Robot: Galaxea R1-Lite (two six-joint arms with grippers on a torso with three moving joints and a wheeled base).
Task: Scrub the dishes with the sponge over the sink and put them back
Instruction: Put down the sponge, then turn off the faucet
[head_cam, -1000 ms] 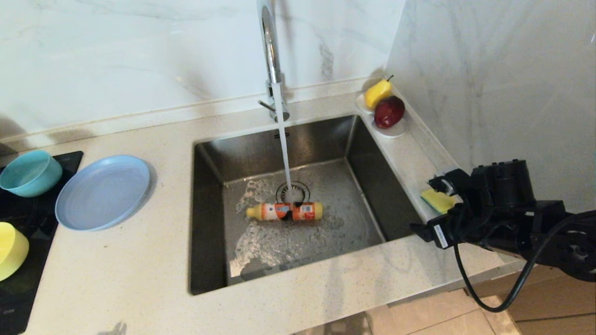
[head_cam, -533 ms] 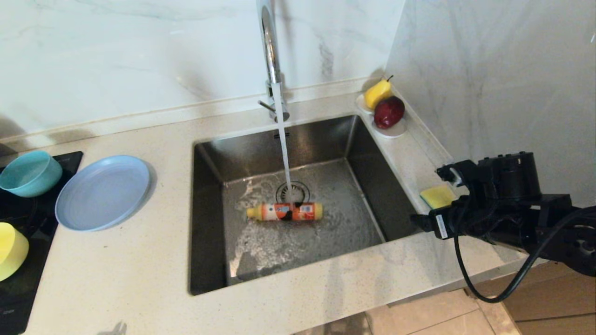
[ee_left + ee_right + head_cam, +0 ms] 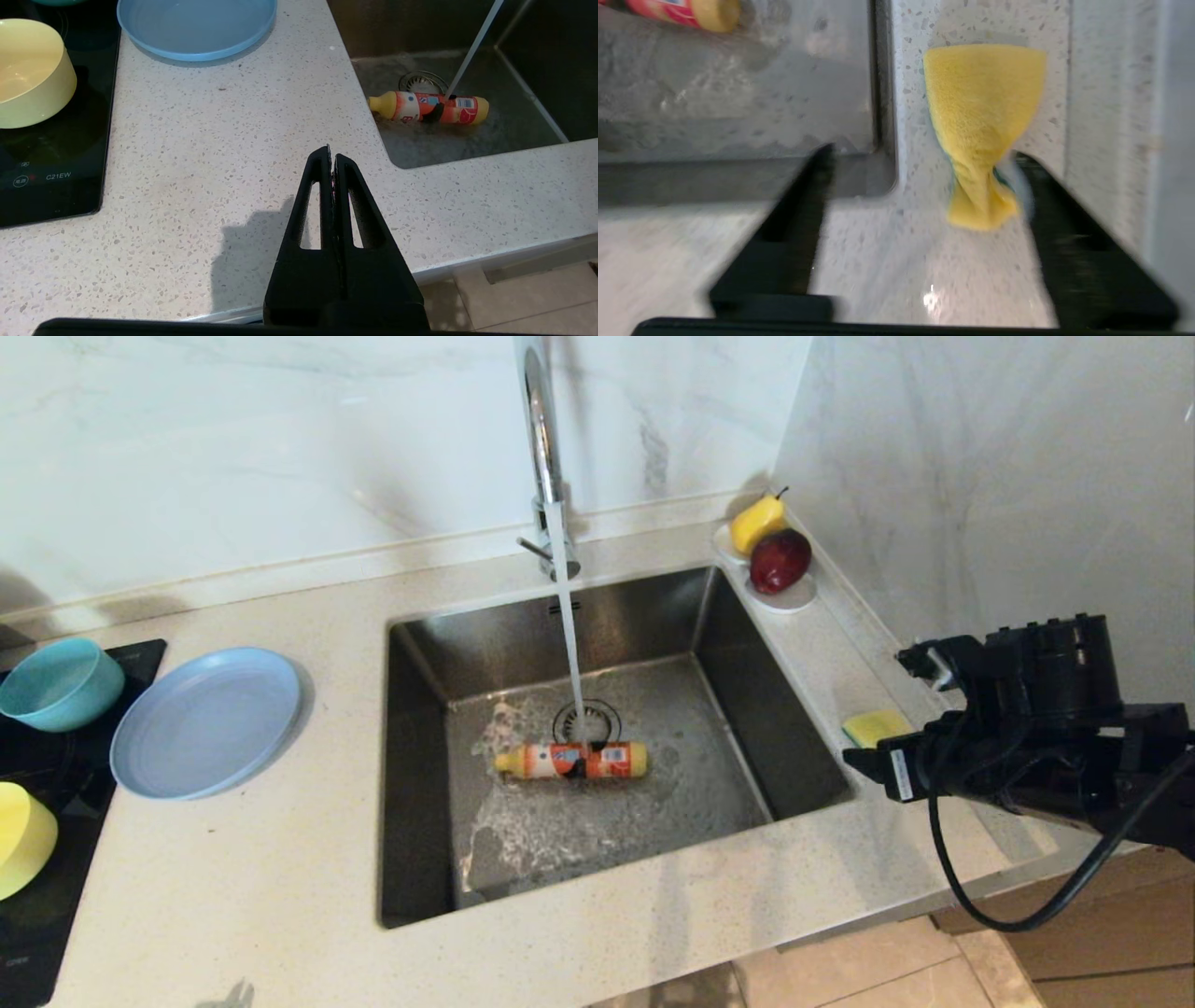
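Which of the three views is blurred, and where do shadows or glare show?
Right wrist view: motion blur smears the right hand and the sponge. Left wrist view: sharp; the shut left hand casts a dark shadow on the countertop. Head view: sharp; glare streaks the faucet.

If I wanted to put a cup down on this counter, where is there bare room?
The widest bare stretch is the counter between the grey-blue plate and the sink, running along the front edge. Right of the sink it is crowded: sponge, right end effector, and fruit dish at the back.
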